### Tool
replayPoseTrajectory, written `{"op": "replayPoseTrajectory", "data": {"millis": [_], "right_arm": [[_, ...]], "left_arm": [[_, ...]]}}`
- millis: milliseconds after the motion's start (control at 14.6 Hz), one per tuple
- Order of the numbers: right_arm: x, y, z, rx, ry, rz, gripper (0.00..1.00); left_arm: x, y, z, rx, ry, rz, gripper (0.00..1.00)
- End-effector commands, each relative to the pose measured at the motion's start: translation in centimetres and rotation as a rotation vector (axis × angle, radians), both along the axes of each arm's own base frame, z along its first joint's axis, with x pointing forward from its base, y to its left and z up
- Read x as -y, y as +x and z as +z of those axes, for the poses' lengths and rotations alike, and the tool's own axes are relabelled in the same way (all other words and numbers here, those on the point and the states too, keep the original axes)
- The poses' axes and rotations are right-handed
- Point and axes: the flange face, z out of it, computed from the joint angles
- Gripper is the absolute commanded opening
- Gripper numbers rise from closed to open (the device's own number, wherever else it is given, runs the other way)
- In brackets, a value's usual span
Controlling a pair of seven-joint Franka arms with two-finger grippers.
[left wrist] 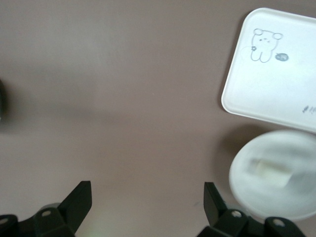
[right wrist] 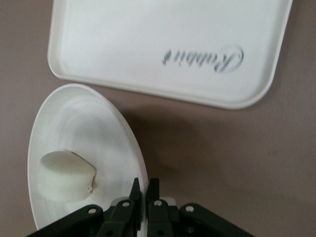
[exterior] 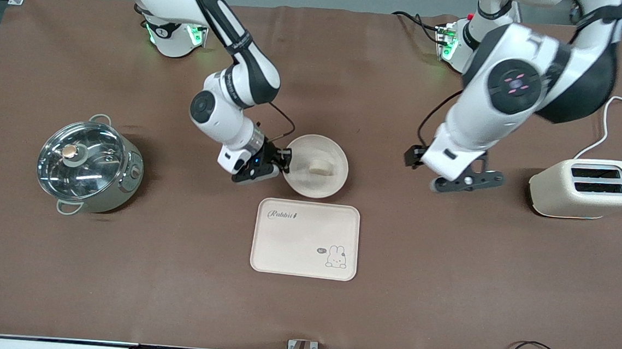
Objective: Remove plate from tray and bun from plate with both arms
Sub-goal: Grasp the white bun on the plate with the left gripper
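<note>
Here the right gripper [exterior: 285, 160] had its fingers pinched together on the rim of the plate [exterior: 316, 166], at the edge toward the right arm's end of the table. In the right wrist view the two fingertips [right wrist: 135, 190] stood nearly closed with the thin rim between them, and the plate [right wrist: 84, 153] looked tilted, its far rim raised off the brown cloth; whether any part of it touched the table could not be told. The bun [exterior: 321, 167] lay inside the plate, near its middle, and showed in the right wrist view as a pale puck [right wrist: 66, 175] resting on the dish's floor.

The tray [exterior: 305, 239] with the rabbit drawing lay flat on the table, nearer to the front camera than the plate and just apart from it. In the wrist views it was cut off by the picture edge.

The left gripper [exterior: 466, 180] hung over bare cloth between the plate and the toaster [exterior: 586, 187], its fingers [left wrist: 79, 200] spread wide apart and holding nothing. In the left wrist view the plate [left wrist: 276, 173] and bun [left wrist: 269, 170] were smeared and hard to make out.

A lidded steel pot [exterior: 88, 165] sat toward the right arm's end of the table.
</note>
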Motion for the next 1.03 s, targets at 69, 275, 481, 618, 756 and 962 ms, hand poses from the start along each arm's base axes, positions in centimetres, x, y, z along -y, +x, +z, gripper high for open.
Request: {"op": "replayPoseTrajectory", "data": {"millis": [69, 275, 481, 618, 756, 962], "right_arm": [[0.5, -3.3, -1.0, 0.065, -0.028, 0.010, 0.00], [1.1, -3.2, -1.3, 0.068, -0.033, -0.003, 0.36], [1.3, -2.9, -1.5, 0.066, -0.035, -0.008, 0.62], [2.2, -1.9, -1.3, 0.070, -0.031, -0.032, 0.86], [2.3, -1.2, -0.7, 0.075, -0.021, -0.059, 1.00], [3.6, 1.1, 1.1, 0.079, 0.009, -0.164, 1.00]], "left_arm": [[4.4, -1.1, -7.3, 0.007, 0.020, 0.194, 1.00], [8.0, -2.3, -12.9, 0.034, 0.002, 0.352, 1.00], [12.2, -4.6, -16.7, 0.031, 0.010, 0.530, 1.00], [14.7, -6.2, -18.4, 0.032, 0.007, 0.599, 1.00], [16.5, -7.4, -19.9, 0.037, 0.001, 0.675, 1.00], [19.3, -9.3, -22.0, 0.048, -0.029, 0.773, 1.00]]}}
